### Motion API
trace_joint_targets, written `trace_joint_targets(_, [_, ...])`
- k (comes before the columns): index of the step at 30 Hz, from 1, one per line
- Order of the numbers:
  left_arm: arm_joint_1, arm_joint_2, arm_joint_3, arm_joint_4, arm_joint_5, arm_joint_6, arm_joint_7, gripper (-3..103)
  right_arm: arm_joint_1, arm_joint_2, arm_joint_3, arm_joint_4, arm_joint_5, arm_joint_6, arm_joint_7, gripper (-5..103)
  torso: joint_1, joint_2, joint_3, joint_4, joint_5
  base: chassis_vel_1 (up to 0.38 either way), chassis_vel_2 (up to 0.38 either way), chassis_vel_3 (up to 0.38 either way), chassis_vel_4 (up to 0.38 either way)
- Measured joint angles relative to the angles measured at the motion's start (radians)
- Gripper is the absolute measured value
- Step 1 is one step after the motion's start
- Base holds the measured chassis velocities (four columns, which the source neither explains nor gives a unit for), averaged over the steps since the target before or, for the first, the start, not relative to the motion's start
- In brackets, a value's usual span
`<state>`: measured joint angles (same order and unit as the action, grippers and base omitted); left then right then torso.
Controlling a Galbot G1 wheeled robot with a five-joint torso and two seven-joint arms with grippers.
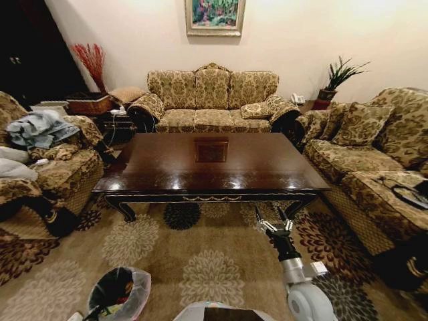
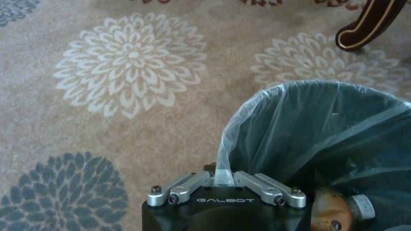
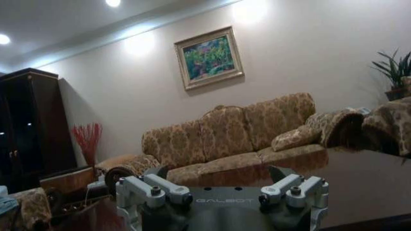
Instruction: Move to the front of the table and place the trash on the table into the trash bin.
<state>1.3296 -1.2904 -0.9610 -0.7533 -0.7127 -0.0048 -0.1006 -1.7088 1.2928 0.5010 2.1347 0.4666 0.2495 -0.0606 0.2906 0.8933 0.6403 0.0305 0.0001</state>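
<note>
- Head view: the table [image 1: 167, 167] stands ahead, dark and glossy, its top bare around the square inset panel [image 1: 211, 150]. The right gripper [image 1: 274, 226] hangs near the table's near right corner, above the flowered carpet [image 1: 207, 267], its fingers spread apart and grasping nothing. The trash bin [image 1: 137, 294] sits on the carpet at the near left, well apart from the table, with a whitish bag [image 1: 140, 284] puffing over its rim. A patterned sofa [image 1: 212, 100] lines the far wall below a framed painting [image 1: 214, 17]; a potted plant [image 1: 338, 77] stands far right.
- Left wrist view: the left gripper [image 2: 224, 179] is just beside the trash bin [image 2: 321, 130] rim, its fingers clenched on a fold of the translucent bag [image 2: 257, 125]. A yellow-brown bottle [image 2: 334, 211] with a white cap lies inside the bin. A carved table leg [image 2: 369, 24] stands beyond on the carpet [image 2: 128, 62].
- Right wrist view: the right gripper [image 3: 226, 180] is released, fingers wide, with the table [image 3: 359, 178] top beyond it and nothing between them. The sofa [image 3: 237, 139], the painting [image 3: 209, 57] and a dark cabinet [image 3: 29, 125] lie behind.
</note>
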Motion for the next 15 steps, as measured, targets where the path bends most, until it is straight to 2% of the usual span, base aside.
trace_joint_targets(4, [-0.02, -0.004, -0.005, 0.037, 0.013, -0.009, 0.005, 2, -0.012, -0.002, 0.012, 0.009, 0.006, 0.0, 0.0, 100, 0.0, 0.0, 0.0, 0.0003, 0.0014, 0.0, 0.0, 0.0, 0.0])
trace_joint_targets(5, [-0.025, -0.005, -0.005, 0.047, 0.016, -0.011, 0.009, -1, -0.015, -0.003, 0.017, 0.01, 0.01, 0.0, 0.0, 100, 0.0, 0.0, 0.0, 0.0002, 0.0016, 0.0, 0.0, 0.0, 0.0])
trace_joint_targets(6, [-0.026, -0.005, -0.006, 0.051, 0.019, -0.011, 0.011, 3, -0.016, -0.002, 0.02, 0.01, 0.012, 0.0, 0.0, 100, 0.0, 0.0, 0.0, 0.0002, 0.0012, 0.0, 0.0, 0.0, 0.0])
trace_joint_targets(8, [-0.026, -0.008, -0.006, 0.053, 0.026, -0.012, 0.014, 3, -0.018, -0.002, 0.023, 0.01, 0.016, 0.001, 0.0, 100, 0.0, 0.0, 0.0, 0.0003, 0.0001, 0.0, 0.0, 0.0, 0.0])
trace_joint_targets(9, [-0.024, -0.01, -0.005, 0.051, 0.047, -0.01, 0.016, 14, -0.022, 0.0, 0.023, 0.012, 0.029, 0.001, 0.0, 100, 0.0, 0.0, 0.0, 0.0001, 0.0006, 0.0, 0.0, 0.0, 0.0])
trace_joint_targets(11, [-0.02, -0.012, -0.004, 0.043, 0.056, -0.007, 0.017, 14, -0.024, 0.001, 0.023, 0.015, 0.04, -0.001, 0.0, 100, 0.0, 0.0, 0.0, 0.0, 0.0002, 0.0, 0.0, 0.0, 0.0])
trace_joint_targets(13, [0.003, -0.017, -0.004, 0.003, 0.068, 0.024, 0.018, 25, -0.024, 0.004, 0.016, 0.019, 0.055, -0.003, 0.0, 100, 0.0, 0.0, 0.0, -0.0002, -0.0006, 0.0, 0.0, 0.0, 0.0])
trace_joint_targets(14, [0.003, -0.017, -0.004, 0.003, 0.068, 0.024, 0.018, 25, -0.024, 0.004, 0.016, 0.019, 0.055, -0.003, 0.0, 100, 0.0, 0.0, 0.0, -0.0002, -0.0006, 0.0, 0.0, 0.0, 0.0])
trace_joint_targets(15, [0.018, -0.019, -0.004, -0.018, 0.071, 0.031, 0.022, 30, -0.02, 0.005, 0.014, 0.02, 0.057, -0.004, 0.0, 100, 0.0, 0.0, 0.0, -0.0001, -0.0012, 0.0, 0.0, 0.0, 0.0])
